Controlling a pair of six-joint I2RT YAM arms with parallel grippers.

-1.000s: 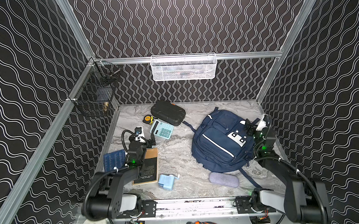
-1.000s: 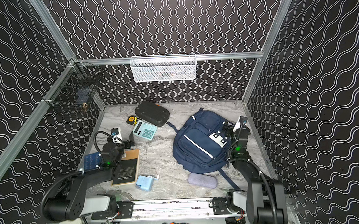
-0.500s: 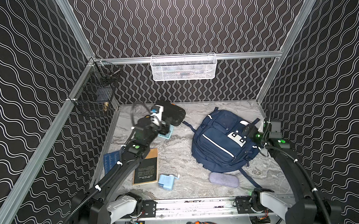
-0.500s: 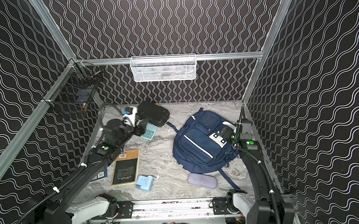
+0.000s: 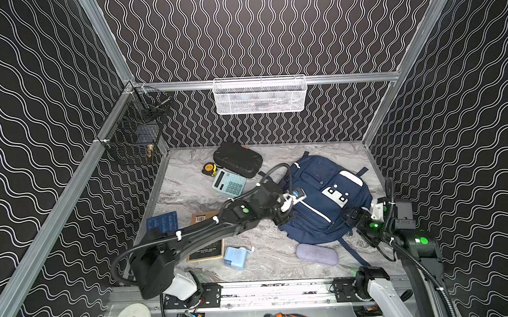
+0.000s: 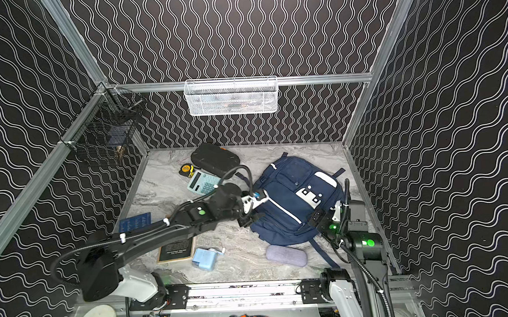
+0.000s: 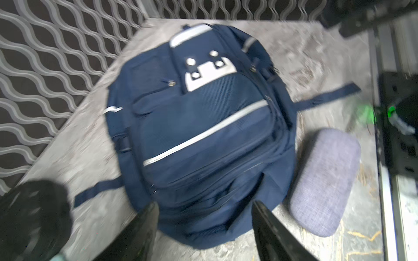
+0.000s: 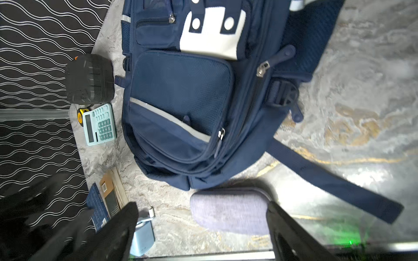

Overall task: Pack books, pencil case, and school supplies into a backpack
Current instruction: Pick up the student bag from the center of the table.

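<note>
Navy backpack (image 5: pixel 315 175) (flat), pencil case (image 5: pixel 316 254) beside

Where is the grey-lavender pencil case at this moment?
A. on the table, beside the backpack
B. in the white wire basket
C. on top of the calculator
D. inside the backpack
A: the pencil case lies on the table, next to the backpack and outside it.

Top views: high at front, angled down toward rear wall (image 5: pixel 256 32); nearly identical coverage.
Left wrist: close above backpack (image 7: pixel 199 135).
Right wrist: close; shares backpack, pencil case (image 8: pixel 228 210).
</note>
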